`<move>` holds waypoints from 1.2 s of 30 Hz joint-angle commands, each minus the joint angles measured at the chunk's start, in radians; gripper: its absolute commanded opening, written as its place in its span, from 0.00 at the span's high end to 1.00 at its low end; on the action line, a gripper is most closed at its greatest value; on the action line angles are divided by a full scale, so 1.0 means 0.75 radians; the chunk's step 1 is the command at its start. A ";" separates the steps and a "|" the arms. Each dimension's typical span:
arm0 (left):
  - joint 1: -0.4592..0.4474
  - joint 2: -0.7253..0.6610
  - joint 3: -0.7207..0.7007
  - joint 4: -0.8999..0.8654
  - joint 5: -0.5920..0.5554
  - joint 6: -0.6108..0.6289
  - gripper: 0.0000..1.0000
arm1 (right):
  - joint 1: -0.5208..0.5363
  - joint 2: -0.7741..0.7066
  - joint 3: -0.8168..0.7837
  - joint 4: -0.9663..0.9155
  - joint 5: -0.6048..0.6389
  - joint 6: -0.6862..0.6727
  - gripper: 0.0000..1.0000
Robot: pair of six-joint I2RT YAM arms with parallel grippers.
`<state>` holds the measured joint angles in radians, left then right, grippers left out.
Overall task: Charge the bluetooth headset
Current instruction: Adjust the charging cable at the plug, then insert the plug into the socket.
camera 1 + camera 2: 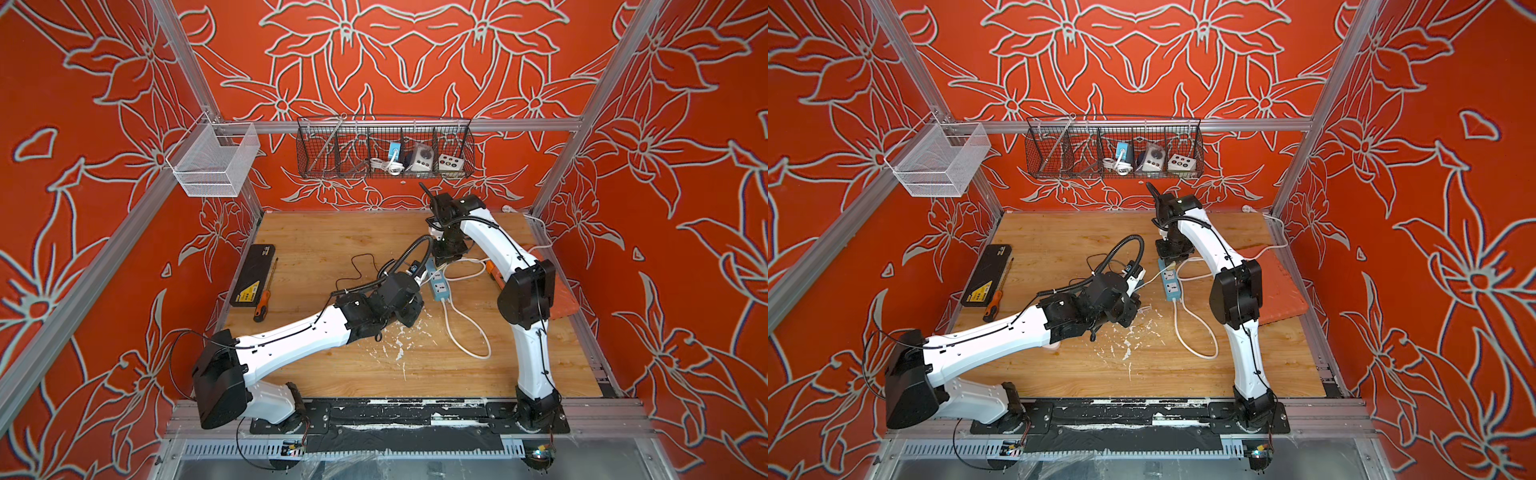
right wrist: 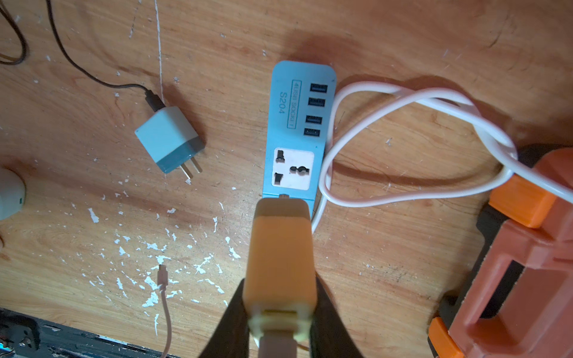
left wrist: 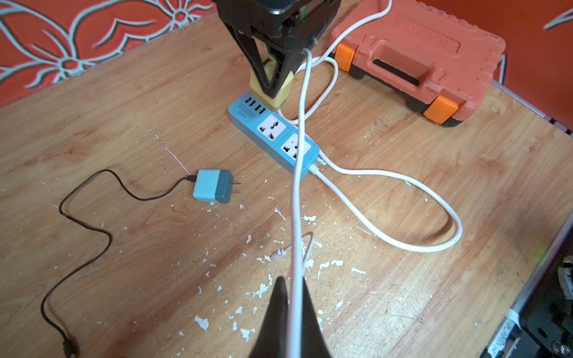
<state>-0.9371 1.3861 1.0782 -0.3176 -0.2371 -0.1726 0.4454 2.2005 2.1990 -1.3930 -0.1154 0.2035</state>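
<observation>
The right end effector (image 2: 279, 297) grips a yellow block-shaped plastic charger (image 2: 280, 248) and holds it upright over the blue plastic power strip (image 2: 297, 102), which lies near the middle of the tabletop (image 2: 387, 279); whether the charger touches it I cannot tell. The left end effector (image 3: 293, 288) is closed on the thin white cable (image 3: 297, 173) that comes out of the charger. A white rounded thing (image 2: 9, 192), maybe the headset, lies on the tabletop, only partly seen

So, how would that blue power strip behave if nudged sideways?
Likely slides rather than tips: the power strip lies flat and low on the wooden table. Its white cord loops slack, so probably little resistance.
</observation>
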 commanded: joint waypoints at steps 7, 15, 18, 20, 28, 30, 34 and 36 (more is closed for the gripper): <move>0.029 0.035 -0.005 -0.011 0.030 -0.024 1.00 | -0.011 0.118 0.067 -0.067 -0.018 -0.056 0.94; 0.042 0.044 -0.007 -0.002 0.043 -0.042 1.00 | -0.013 0.170 0.103 -0.088 -0.024 -0.069 0.95; 0.043 0.045 -0.013 0.002 0.042 -0.042 1.00 | -0.013 0.181 0.111 -0.100 -0.022 -0.070 0.95; 0.045 0.047 -0.013 0.004 0.044 -0.046 1.00 | -0.015 0.188 0.118 -0.102 -0.023 -0.070 0.95; 0.049 0.060 -0.016 0.014 0.052 -0.055 1.00 | -0.021 0.238 0.164 -0.120 -0.040 -0.064 0.95; 0.049 0.058 -0.018 0.016 0.052 -0.054 1.00 | -0.021 0.247 0.170 -0.122 -0.036 -0.064 0.95; 0.050 0.056 -0.021 0.021 0.051 -0.058 1.00 | -0.023 0.267 0.198 -0.134 -0.005 -0.062 0.95; 0.052 0.059 -0.023 0.022 0.052 -0.058 1.00 | -0.025 0.276 0.216 -0.144 0.002 -0.062 0.95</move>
<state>-0.9047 1.4281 1.0683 -0.3050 -0.2008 -0.2070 0.4427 2.3806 2.3295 -1.4708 -0.1581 0.1703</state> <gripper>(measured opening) 0.047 0.296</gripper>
